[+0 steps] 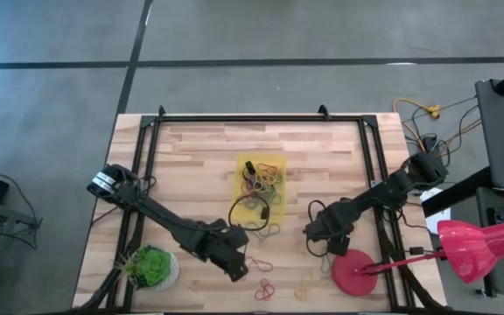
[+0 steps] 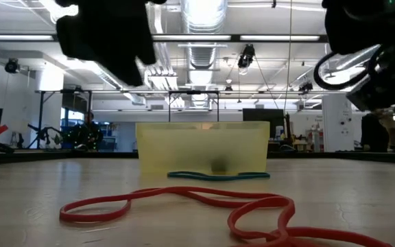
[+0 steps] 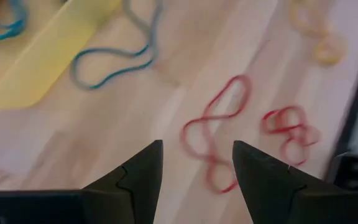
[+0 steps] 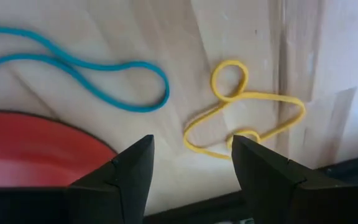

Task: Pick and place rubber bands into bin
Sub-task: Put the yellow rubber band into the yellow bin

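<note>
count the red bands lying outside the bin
2: one red band just ahead of the left gripper, the other red band beside it. Others may hide under the arms.

Bin (image 2: 203, 145) contents blurred (perhaps rubber bands (image 2: 218, 165)).

Rubber bands (image 1: 265, 182) heaped in yellow bin (image 1: 280, 162)

The bin (image 1: 262, 178) sits at the table's (image 1: 199, 157) centre with a heap of rubber bands (image 1: 267, 182) in it. Loose bands (image 1: 262, 265) lie at its 6 o'clock, near the front edge. The plant ball (image 1: 150, 266) is at 8 o'clock, the disc (image 1: 352, 272) at 4 o'clock.
</note>
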Available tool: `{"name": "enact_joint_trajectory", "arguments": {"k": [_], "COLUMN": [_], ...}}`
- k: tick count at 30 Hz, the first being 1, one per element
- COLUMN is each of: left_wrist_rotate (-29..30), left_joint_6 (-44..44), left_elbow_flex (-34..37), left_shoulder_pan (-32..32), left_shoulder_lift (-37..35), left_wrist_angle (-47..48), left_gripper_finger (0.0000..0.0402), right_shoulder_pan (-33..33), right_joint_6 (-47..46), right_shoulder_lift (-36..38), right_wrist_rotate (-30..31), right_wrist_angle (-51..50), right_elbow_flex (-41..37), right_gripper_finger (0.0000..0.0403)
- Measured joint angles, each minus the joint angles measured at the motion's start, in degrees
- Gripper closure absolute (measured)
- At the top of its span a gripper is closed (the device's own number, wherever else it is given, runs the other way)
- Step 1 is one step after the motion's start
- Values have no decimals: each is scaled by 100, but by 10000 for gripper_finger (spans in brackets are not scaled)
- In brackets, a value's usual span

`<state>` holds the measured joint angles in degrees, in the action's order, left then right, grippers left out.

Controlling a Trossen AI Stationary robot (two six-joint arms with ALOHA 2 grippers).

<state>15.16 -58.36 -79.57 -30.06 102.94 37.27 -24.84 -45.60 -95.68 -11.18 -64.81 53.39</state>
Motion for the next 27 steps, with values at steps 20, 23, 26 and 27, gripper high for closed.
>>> {"name": "enact_joint_trajectory", "arguments": {"k": [20,23,26,27], "left_wrist_rotate": [-274,-259,-106,-55], "left_joint_6": [-152,-307,-467,-488], "left_elbow_flex": [11,16,46,48], "left_shoulder_pan": [295,299,299,299], "left_shoulder_lift": [0,0,0,0], "left_wrist_angle": [-343,-137,-36,-32], "left_gripper_finger": [223,223,223,223], "right_shoulder_pan": [399,228,-157,-295], "right_joint_6": [2212,1668,1283,1189], "right_shoulder_lift": [-113,-10,227,314], "right_wrist_rotate": [1422,1396,1399,1416], "right_wrist_angle": [303,161,156,165], "right_elbow_flex": [-387,-470,-472,-462], "right_gripper_finger": [199,199,199,199]}}
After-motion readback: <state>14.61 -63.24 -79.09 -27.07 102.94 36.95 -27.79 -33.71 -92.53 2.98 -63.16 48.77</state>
